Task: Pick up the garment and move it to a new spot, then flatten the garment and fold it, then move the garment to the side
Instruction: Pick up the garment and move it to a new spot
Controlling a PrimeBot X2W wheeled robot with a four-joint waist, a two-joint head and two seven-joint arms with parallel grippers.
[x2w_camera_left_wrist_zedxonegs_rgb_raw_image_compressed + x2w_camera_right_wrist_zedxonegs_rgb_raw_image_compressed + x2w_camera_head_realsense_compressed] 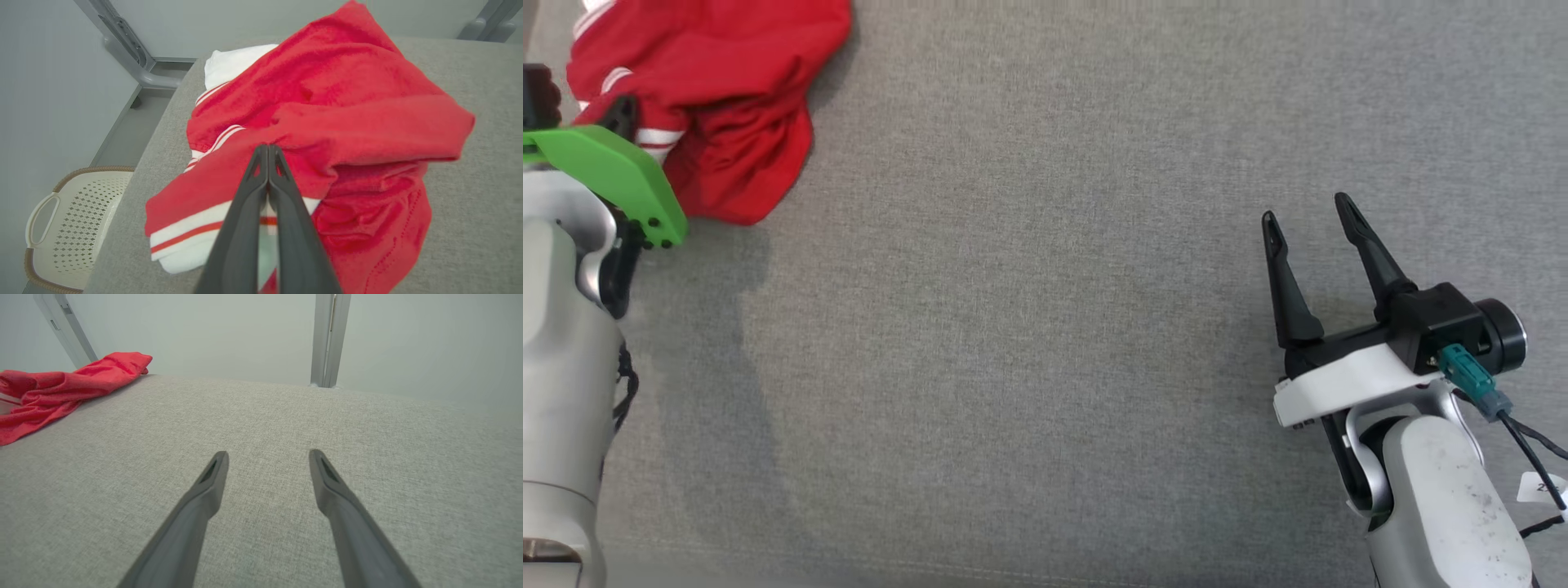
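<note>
A crumpled red garment [727,98] with white and red striped trim lies at the far left of the grey cloth table [1045,327]. In the left wrist view the garment [327,102] is bunched up, with a white part at its far end. My left gripper [268,148] is shut, its tips pinching a fold of the red fabric; in the head view its dark finger [619,113] shows beside a green wrist plate. My right gripper [1307,214] stands open over bare table at the right, far from the garment [61,388], with nothing between its fingers [214,473].
A cream perforated basket [65,220] with a brown rim sits on the floor beyond the table's left edge. Grey frame posts [329,339] stand behind the table against a pale wall. The table's left edge runs close to the garment.
</note>
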